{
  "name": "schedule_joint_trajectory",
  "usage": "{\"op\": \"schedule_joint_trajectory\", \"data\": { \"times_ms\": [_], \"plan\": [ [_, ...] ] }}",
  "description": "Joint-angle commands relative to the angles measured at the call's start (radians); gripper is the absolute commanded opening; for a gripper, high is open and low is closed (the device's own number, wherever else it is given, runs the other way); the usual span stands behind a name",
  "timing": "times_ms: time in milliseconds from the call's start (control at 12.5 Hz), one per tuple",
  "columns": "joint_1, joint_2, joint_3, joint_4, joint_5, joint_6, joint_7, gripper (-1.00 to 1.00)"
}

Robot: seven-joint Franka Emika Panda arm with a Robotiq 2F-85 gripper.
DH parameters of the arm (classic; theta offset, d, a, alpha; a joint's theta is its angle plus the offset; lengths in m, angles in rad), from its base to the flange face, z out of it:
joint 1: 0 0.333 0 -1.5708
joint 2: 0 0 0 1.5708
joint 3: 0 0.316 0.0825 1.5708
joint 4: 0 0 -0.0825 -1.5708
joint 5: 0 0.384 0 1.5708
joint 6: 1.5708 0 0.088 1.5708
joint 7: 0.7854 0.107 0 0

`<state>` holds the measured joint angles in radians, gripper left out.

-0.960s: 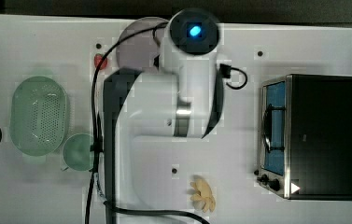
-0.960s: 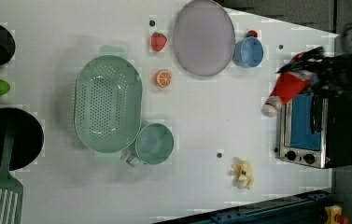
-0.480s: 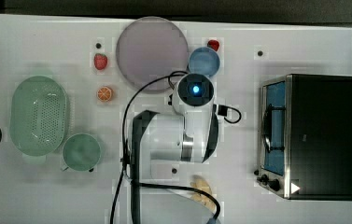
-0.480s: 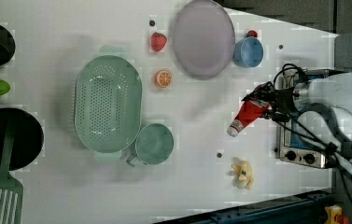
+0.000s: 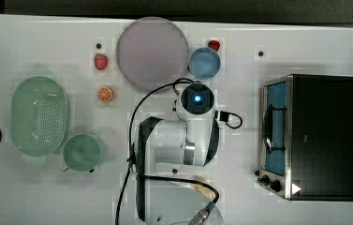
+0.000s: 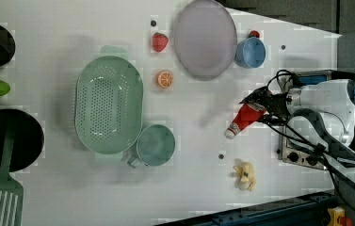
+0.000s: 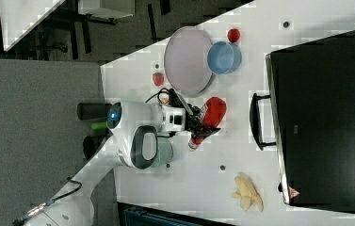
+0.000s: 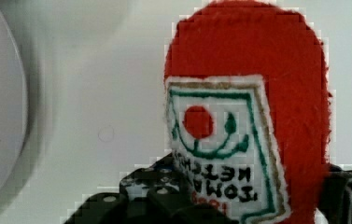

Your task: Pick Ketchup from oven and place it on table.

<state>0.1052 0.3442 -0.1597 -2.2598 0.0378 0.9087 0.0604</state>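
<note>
The ketchup (image 6: 245, 118) is a red bottle with a white cap, tilted with the cap down near or on the white table (image 6: 194, 188). It also shows as ketchup (image 7: 213, 114) and ketchup (image 8: 248, 70), with its label facing the wrist camera. My gripper (image 6: 261, 104) is shut on the bottle's base end, with dark fingers (image 8: 159, 196) on both sides of it. In the top view the white arm (image 5: 195, 124) covers the bottle. The oven (image 5: 324, 136) stands to the top view's right of the arm, its glass door closed.
A grey plate (image 5: 152, 53) and a blue bowl (image 5: 204, 62) lie just beyond the arm. A strawberry (image 5: 100, 61), an orange slice (image 5: 105, 94), a green colander (image 5: 39, 116) and a green cup (image 5: 81, 152) sit on the top view's left. A banana (image 6: 244, 175) lies near the front edge.
The arm has drawn away from the oven toward the table's middle, carrying the ketchup down and tipping it cap-first to the table.
</note>
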Motion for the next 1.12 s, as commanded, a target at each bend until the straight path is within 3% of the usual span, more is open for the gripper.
{"op": "schedule_joint_trajectory", "data": {
  "times_ms": [80,480,800,1120],
  "plan": [
    [-0.012,-0.044,0.023,0.015,-0.012,0.023,-0.015,1.00],
    [-0.014,-0.151,0.006,0.164,-0.007,-0.149,0.046,1.00],
    [-0.014,-0.240,-0.001,0.480,-0.010,-0.554,0.046,1.00],
    [-0.012,-0.243,0.003,0.687,-0.011,-0.738,0.046,1.00]
  ]
}}
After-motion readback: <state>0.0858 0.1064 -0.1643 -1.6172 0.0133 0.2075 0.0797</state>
